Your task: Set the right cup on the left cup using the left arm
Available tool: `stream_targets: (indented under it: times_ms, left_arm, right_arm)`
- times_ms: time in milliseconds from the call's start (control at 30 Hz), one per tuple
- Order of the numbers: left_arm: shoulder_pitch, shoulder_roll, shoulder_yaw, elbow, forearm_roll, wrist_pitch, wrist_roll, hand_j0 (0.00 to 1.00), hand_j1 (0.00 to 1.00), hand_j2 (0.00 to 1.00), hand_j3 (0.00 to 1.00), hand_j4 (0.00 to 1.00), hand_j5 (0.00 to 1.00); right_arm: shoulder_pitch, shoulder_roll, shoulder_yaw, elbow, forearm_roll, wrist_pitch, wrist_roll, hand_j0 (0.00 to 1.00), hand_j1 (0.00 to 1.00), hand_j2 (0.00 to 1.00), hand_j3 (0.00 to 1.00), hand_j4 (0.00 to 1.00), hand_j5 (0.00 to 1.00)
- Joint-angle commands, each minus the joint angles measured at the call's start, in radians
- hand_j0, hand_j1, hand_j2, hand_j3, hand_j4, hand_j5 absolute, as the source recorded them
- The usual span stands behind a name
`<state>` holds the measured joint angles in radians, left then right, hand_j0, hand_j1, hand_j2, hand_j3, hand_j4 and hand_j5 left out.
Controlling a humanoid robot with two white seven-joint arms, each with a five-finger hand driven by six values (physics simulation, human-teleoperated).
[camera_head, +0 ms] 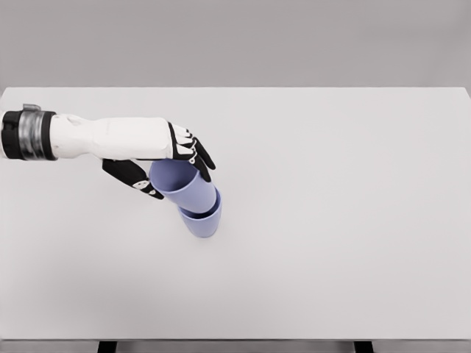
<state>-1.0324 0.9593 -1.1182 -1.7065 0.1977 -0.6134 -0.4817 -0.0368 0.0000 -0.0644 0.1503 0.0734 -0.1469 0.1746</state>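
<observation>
On the white counter [331,220], a lavender plastic cup [184,185] is gripped by the left hand [165,165]. It is nested, apparently tilted, in a second lavender cup [202,222].

On your white table [353,220], only the two nested lavender cups [193,198] stand in the way, left of centre, with the left hand [165,163] wrapped around the upper one. It seems slightly tilted. Everywhere else the tabletop gives you open passage.
</observation>
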Motion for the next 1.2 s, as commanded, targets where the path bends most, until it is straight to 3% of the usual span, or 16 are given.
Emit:
stream_targets:
  times_ms: [0,100,167,500,667,1033,1100,1167]
  left_arm:
    - [0.000,-0.002,0.001,0.010,0.000,0.002,0.000,0.69,0.69,0.69,0.69,0.69,0.69]
    - [0.000,-0.002,0.001,0.011,-0.008,0.002,0.002,0.81,0.81,0.81,0.81,0.81,0.81]
    - [0.000,-0.002,0.001,0.011,-0.008,0.002,0.002,0.83,0.83,0.83,0.83,0.83,0.83]
    - [0.009,-0.004,0.008,0.010,-0.008,0.002,0.002,0.83,0.83,0.83,0.83,0.83,0.83]
    - [0.014,-0.002,0.014,0.010,-0.008,0.002,0.003,0.92,0.92,0.92,0.92,0.92,0.92]
    - [0.015,-0.002,0.014,0.010,-0.009,0.002,0.003,0.95,0.95,0.95,0.95,0.95,0.95]
    - [0.011,0.010,0.020,0.002,0.000,0.002,0.003,1.00,1.00,1.00,1.00,1.00,1.00]
    - [0.011,0.070,0.096,-0.027,0.020,0.002,0.003,1.00,1.00,1.00,1.00,1.00,1.00]
  right_arm:
    - [0.000,0.000,0.000,0.000,0.000,0.000,0.000,1.00,1.00,1.00,1.00,1.00,1.00]
    - [0.000,0.000,0.000,0.000,0.000,0.000,0.000,1.00,1.00,1.00,1.00,1.00,1.00]
    - [0.000,0.000,0.000,0.000,0.000,0.000,0.000,1.00,1.00,1.00,1.00,1.00,1.00]
    - [0.000,0.000,0.000,0.000,0.000,0.000,0.000,1.00,1.00,1.00,1.00,1.00,1.00]
    - [0.000,0.000,0.000,0.000,0.000,0.000,0.000,1.00,1.00,1.00,1.00,1.00,1.00]
    - [0.000,0.000,0.000,0.000,0.000,0.000,0.000,1.00,1.00,1.00,1.00,1.00,1.00]
    - [0.000,0.000,0.000,0.000,0.000,0.000,0.000,1.00,1.00,1.00,1.00,1.00,1.00]
    - [0.000,0.000,0.000,0.000,0.000,0.000,0.000,1.00,1.00,1.00,1.00,1.00,1.00]
